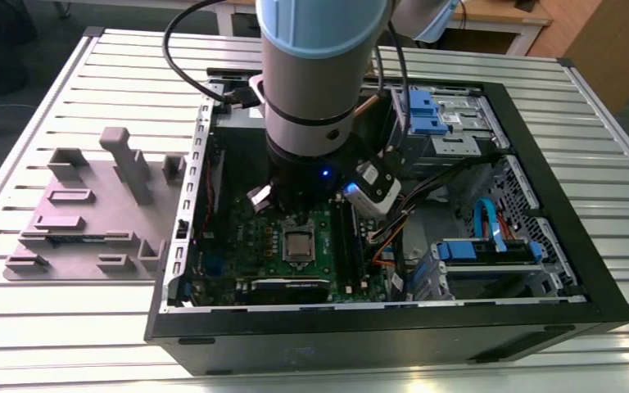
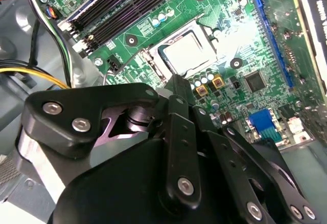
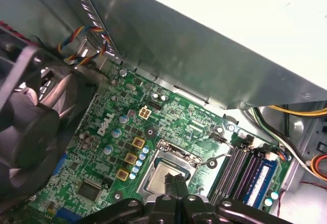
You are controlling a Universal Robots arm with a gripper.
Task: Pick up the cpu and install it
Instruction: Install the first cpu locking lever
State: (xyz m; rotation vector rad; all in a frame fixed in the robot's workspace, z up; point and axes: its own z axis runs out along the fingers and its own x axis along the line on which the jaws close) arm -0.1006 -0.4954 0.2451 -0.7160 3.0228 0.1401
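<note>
We see the pincer [image 3: 175, 185] closed with nothing in it, tips over the cpu [image 3: 161, 178] mid-frame; a bump could bend its socket's pins

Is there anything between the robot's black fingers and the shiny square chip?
No. In the first wrist view the gripper has its fingertips pressed together right over the cpu, which sits in its socket on the green board.

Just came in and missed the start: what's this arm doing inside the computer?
The arm is reaching into an open computer case lying on a slatted table. Its gripper, fingers together, hangs just over the cpu, which sits in its socket on the green motherboard. The fingers hold nothing.
</note>
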